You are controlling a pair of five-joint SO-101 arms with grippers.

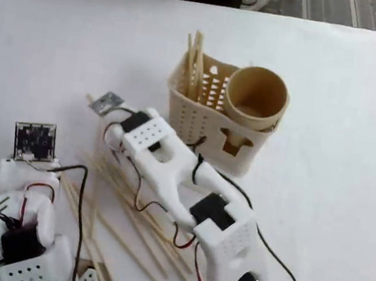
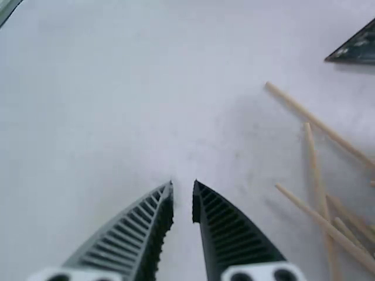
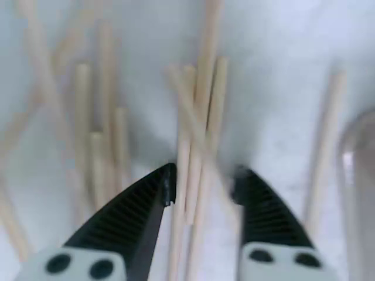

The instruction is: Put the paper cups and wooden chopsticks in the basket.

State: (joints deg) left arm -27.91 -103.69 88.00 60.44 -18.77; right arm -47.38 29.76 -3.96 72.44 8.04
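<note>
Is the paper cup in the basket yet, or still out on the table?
In. The high view shows the paper cup standing mouth-up inside the basket, beside a few upright chopsticks.

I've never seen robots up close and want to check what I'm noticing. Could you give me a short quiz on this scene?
1. True or false: the paper cup lies outside the basket.
2. What lies directly under the right claw? A) loose chopsticks B) a second cup C) a spoon
3. Short answer: are the right claw's jaws open or shut?

Key
1. False: the paper cup stands inside the basket.
2. A.
3. Open, with loose chopsticks showing between them.
</note>
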